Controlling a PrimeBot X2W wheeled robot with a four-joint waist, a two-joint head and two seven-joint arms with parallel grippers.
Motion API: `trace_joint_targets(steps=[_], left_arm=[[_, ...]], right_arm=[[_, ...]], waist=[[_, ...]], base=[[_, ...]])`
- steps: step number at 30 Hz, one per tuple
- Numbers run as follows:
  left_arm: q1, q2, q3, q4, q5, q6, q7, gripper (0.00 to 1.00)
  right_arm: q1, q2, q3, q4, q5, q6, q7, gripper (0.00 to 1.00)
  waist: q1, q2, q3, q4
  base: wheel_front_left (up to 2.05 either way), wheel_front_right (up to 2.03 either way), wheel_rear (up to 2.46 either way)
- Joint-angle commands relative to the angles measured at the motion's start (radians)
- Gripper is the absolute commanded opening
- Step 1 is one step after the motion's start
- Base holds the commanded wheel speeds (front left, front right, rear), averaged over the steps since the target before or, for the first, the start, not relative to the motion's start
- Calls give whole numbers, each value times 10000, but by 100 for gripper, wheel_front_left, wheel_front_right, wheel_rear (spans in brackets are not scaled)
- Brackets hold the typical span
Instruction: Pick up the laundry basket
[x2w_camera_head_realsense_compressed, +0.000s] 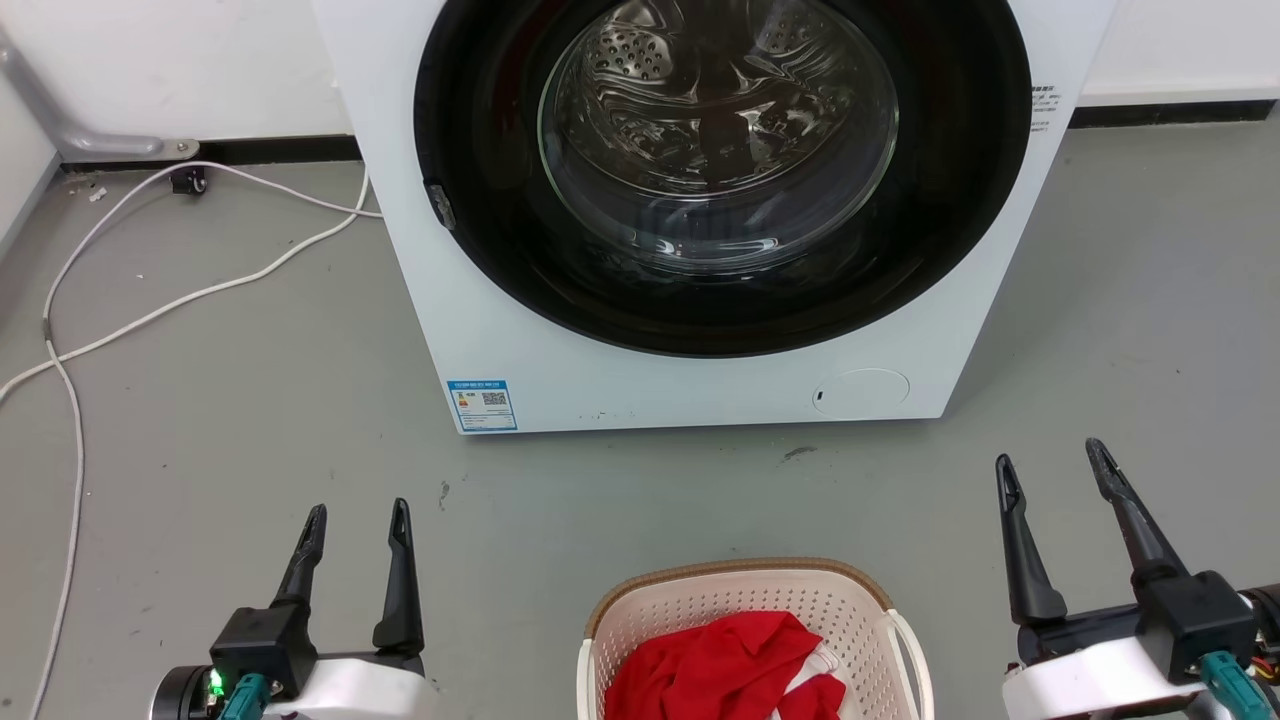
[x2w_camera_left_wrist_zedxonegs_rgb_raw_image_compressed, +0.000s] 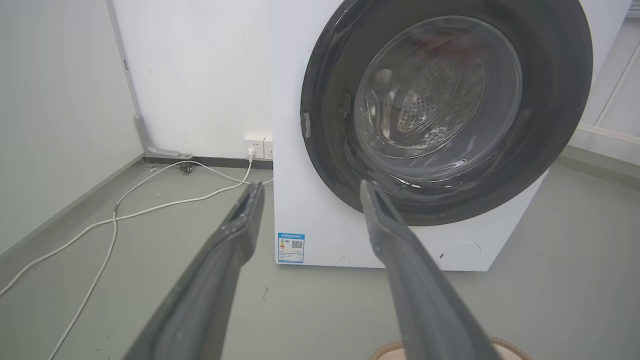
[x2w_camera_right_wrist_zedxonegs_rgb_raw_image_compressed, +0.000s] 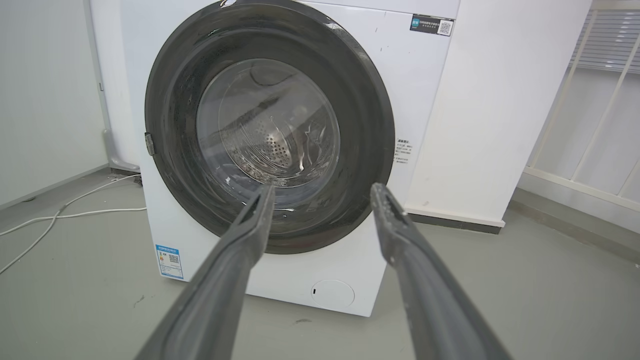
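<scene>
While you look down through the head view, the laundry basket (x2w_camera_head_realsense_compressed: 735, 568) sits on the grey floor (x2w_camera_head_realsense_compressed: 250, 430) at the bottom edge, just right of centre, between your two hands and in front of the washing machine (x2w_camera_head_realsense_compressed: 640, 385), apart from it. It is a cream plastic tub with rounded corners, walls pierced by rows of small holes, a brown woven-look rim and a white side handle (x2w_camera_head_realsense_compressed: 915, 650) on its right. Inside it lies a crumpled red garment (x2w_camera_head_realsense_compressed: 715, 665) with a bit of white cloth (x2w_camera_head_realsense_compressed: 822, 662) at its right edge. Your left hand (x2w_camera_head_realsense_compressed: 359, 507) hangs to the basket's left with its fingers spread and nothing between them; your right hand (x2w_camera_head_realsense_compressed: 1049, 454) is to its right, likewise spread and empty, and neither touches the basket. The left wrist view catches a sliver of the brown rim at its bottom edge. The washer's round glass door (x2w_camera_head_realsense_compressed: 720, 150), framed by a dark ring, shows the perforated steel drum behind it. A white cable (x2w_camera_head_realsense_compressed: 150, 312) trails over the floor to the left.
</scene>
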Motion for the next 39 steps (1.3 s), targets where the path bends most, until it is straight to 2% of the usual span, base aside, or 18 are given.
trace_joint_targets(steps=[1, 6, 39], left_arm=[[99, 31, -5, -42, 165, 36, -91, 100], [131, 32, -13, -91, 476, 80, -177, 100], [127, 29, 22, -96, 275, 56, -156, 100]], right_arm=[[156, -52, 7, -96, -204, -3, -74, 100], [182, -53, 4, -107, -479, -3, -162, 100], [137, -51, -72, 109, -16, -3, -148, 100]], waist=[[0, 0, -1, 5], [0, 0, 6, 21], [0, 0, -11, 22]], base=[[0, 0, 0], [0, 0, 0], [0, 0, 0]])
